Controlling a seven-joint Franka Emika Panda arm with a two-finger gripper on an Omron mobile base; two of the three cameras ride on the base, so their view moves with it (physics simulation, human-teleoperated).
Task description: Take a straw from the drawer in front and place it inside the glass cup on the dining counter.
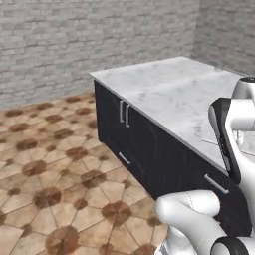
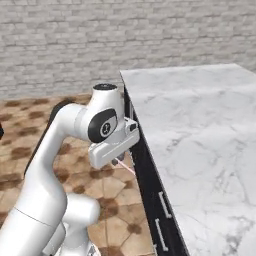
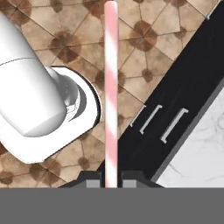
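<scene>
Clamped between the gripper (image 3: 111, 180) fingertips, the straw (image 3: 110, 87) jutted out over the tiled floor (image 3: 144, 48) beside the counter (image 2: 200, 130); pickup looked done, with delivery to the cup judged still ahead.

I see a grey brick wall (image 1: 60, 40) running along the back of the room, and I take it as my landmark. From its foot a tiled floor (image 1: 45, 164) spreads toward me, tan polygons with dark brown rosettes at their joints. At the wall's right end a second grey brick wall (image 1: 224, 30) meets it in a corner. In the right base view the same wall (image 2: 125, 35) spans the whole top, with the floor (image 2: 30, 112) below it. The hand view looks down on the floor tiles (image 3: 144, 39).
</scene>
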